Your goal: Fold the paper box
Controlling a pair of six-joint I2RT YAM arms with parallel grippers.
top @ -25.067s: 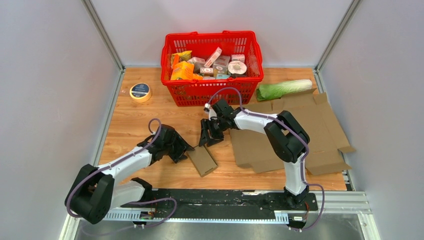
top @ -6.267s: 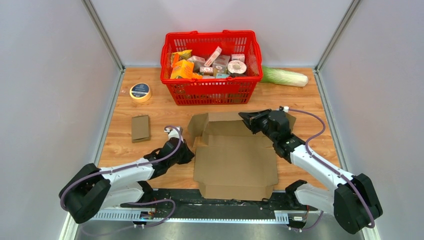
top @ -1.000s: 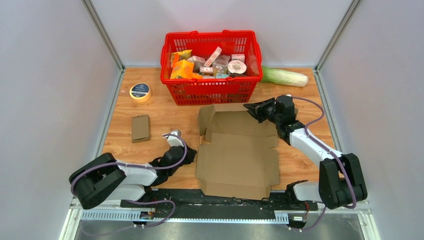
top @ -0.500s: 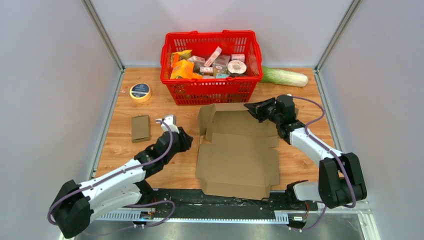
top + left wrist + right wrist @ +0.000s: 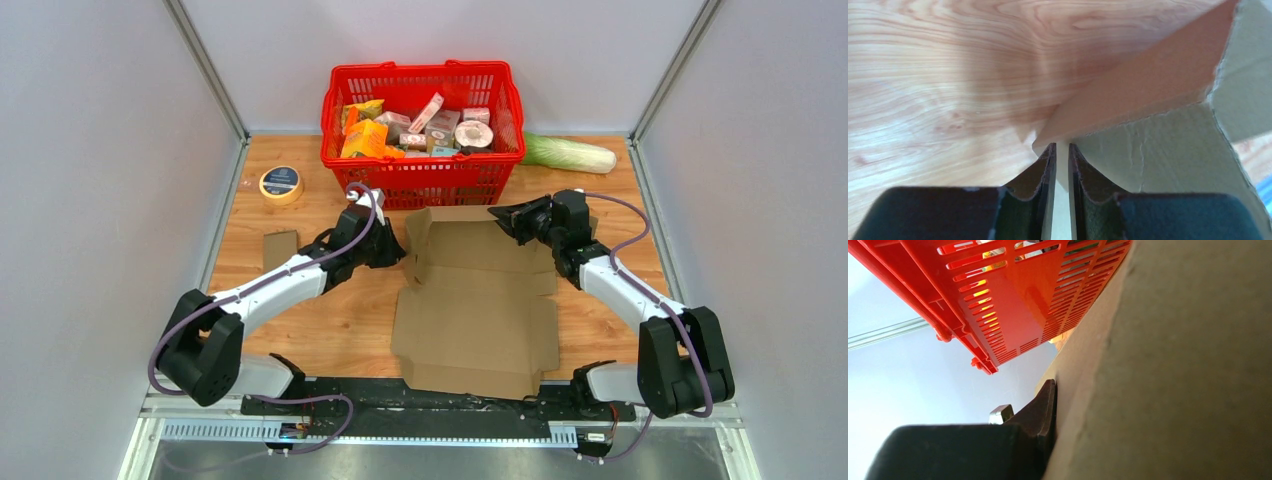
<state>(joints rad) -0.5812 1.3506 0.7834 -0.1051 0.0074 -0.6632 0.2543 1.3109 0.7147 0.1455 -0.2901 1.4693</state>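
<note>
The brown paper box [image 5: 478,300] lies mostly flat on the wooden table, its back and left flaps raised. My left gripper [image 5: 398,252] is at the raised left flap. In the left wrist view the jaws [image 5: 1061,147] stand nearly together with the flap just beyond the fingertips. My right gripper [image 5: 497,215] is shut on the upright back flap. The right wrist view shows one dark finger [image 5: 1045,405] pressed flat against that cardboard [image 5: 1173,365]; the other finger is hidden behind it.
A red basket [image 5: 424,185] full of groceries stands just behind the box and fills the upper right wrist view [image 5: 1013,305]. A tape roll [image 5: 281,184] lies at the back left, a small cardboard piece [image 5: 278,248] at the left, a green cabbage [image 5: 570,152] at the back right.
My left arm swung from the small cardboard piece up to the box's left flap, and its jaws opened and then came together. The right arm rose to the back flap and its jaws shut.
</note>
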